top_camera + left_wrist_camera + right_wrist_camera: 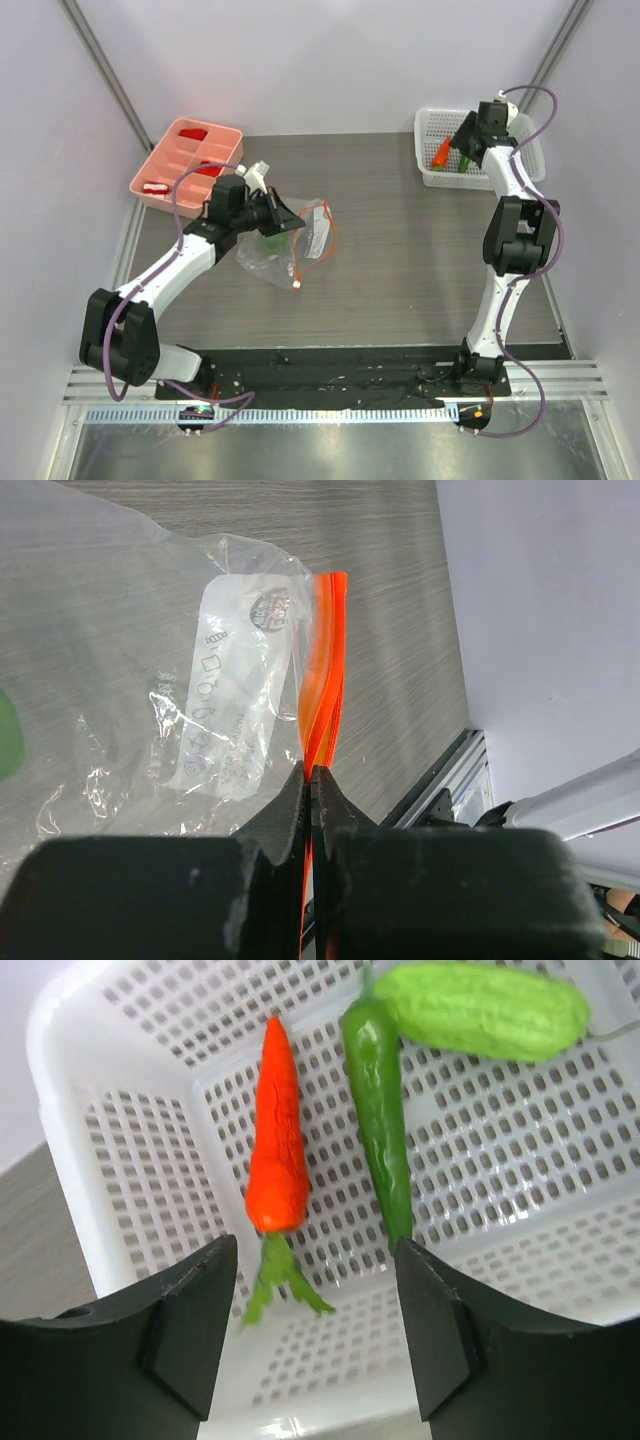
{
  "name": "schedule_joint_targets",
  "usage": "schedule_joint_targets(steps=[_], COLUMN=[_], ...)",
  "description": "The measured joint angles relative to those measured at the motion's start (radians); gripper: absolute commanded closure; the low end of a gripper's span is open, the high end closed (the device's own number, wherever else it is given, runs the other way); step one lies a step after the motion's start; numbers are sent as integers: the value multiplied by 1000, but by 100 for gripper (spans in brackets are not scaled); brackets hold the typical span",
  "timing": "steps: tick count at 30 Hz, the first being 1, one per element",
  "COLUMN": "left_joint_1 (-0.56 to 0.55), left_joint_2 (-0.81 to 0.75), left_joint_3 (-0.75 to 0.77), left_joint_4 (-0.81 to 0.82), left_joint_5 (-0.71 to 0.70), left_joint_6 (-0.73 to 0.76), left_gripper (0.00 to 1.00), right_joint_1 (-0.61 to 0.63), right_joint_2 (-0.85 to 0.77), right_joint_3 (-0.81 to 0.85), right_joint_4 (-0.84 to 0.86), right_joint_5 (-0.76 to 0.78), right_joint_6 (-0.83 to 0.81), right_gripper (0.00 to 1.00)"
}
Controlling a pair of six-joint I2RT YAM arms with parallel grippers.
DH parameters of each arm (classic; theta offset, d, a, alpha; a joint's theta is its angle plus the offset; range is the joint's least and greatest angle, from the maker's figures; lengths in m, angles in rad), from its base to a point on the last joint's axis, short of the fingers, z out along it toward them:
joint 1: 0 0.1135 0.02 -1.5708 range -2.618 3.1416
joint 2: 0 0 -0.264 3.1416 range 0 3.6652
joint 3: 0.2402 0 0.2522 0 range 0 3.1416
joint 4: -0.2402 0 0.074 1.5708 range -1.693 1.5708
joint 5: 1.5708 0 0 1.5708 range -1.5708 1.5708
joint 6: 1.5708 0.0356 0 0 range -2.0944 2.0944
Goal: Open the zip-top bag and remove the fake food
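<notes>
Toward the left side of the table (420, 270), the left gripper (308, 778) has its jaws pressed together on the orange-red zip strip (326, 660) of the zip-top bag (270, 262), which lies crumpled there. Inside the bag a green piece (6, 735) is cut off at the picture edge and blurred by the plastic, so its shape is not clear. At the far right corner, the right gripper (315, 1280) hangs with jaws spread over the white basket (120, 1150). A carrot (278, 1130), a dark green chili (380, 1110) and a light green oblong piece (480, 1008) lie in it. At the far left corner a pink tray (168, 158) holds red blocks (192, 131), too small to make out well.
</notes>
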Motion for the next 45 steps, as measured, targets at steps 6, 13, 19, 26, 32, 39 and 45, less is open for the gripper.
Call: schedule_joint_targets(steps=[6,13,19,26,32,39,45], left_joint_1=[0,2,6,6,6,-8,-12], left_joint_2=[0,0,0,0,0,0,0], left_joint_3=[0,0,0,0,-12,-27,-34], left_joint_4=[1,3,3,18,93,162,223], left_joint_5=[0,5,12,39,89,134,153], left_joint_6=[0,0,0,-3,-19,-31,-48], left_gripper=[100,100,100,100,100,100,100], right_joint_1=[36,277,567,773,832,876,884], right_joint_2=[-166,-532,-730,-788,-770,-665,-538], right_joint_3=[-232,-602,-834,-995,-990,-948,-883], right_joint_4=[19,106,237,317,414,473,541], right_joint_5=[12,-30,-122,-161,-179,-200,-226], right_joint_6=[1,32,89,150,182,213,237], right_gripper=[30,39,66,74,73,71,63])
